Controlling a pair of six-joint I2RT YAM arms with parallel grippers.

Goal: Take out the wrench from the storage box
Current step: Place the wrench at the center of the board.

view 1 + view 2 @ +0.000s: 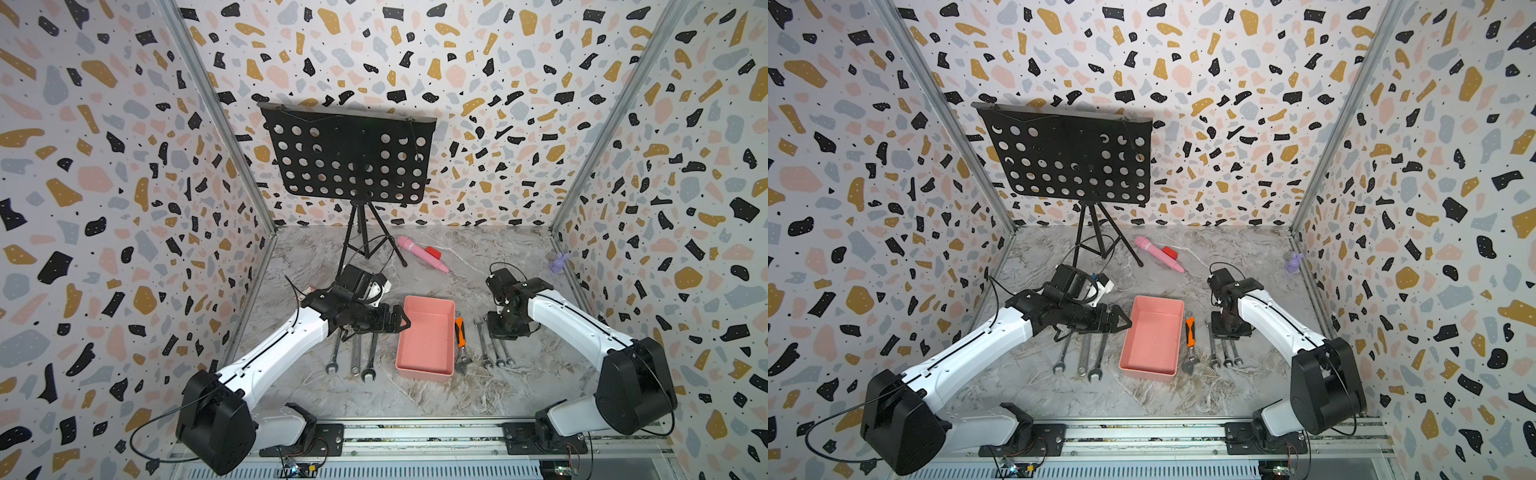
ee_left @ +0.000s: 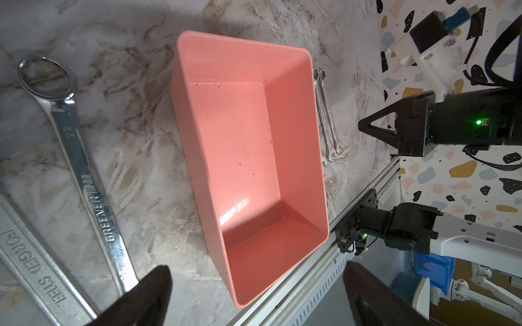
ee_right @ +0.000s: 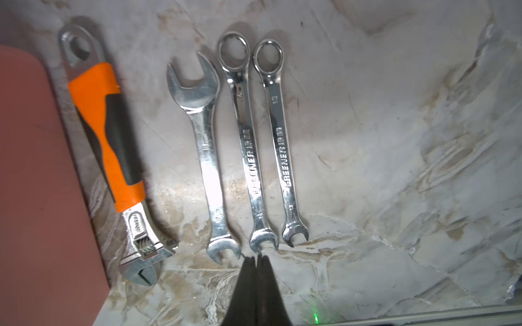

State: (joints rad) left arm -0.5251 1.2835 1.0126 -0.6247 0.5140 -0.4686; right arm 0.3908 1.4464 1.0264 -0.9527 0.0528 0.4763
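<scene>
Seven wrenches [image 3: 211, 158] sit on bench [image 1: 415, 395], storage box [image 1: 426, 332] empty, task looks done; left gripper [image 1: 401, 321] apart, right gripper [image 3: 257, 271] together w/ nothing.

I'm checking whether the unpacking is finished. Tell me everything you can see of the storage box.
The storage box is a lidless, salmon-pink rectangular tray with rounded corners, glossy like plastic. It is empty, with only dark specks on its floor. It sits flat and upright on the marbled table. An orange-handled adjustable wrench lies close beside one long side; whether they touch is unclear.
</scene>
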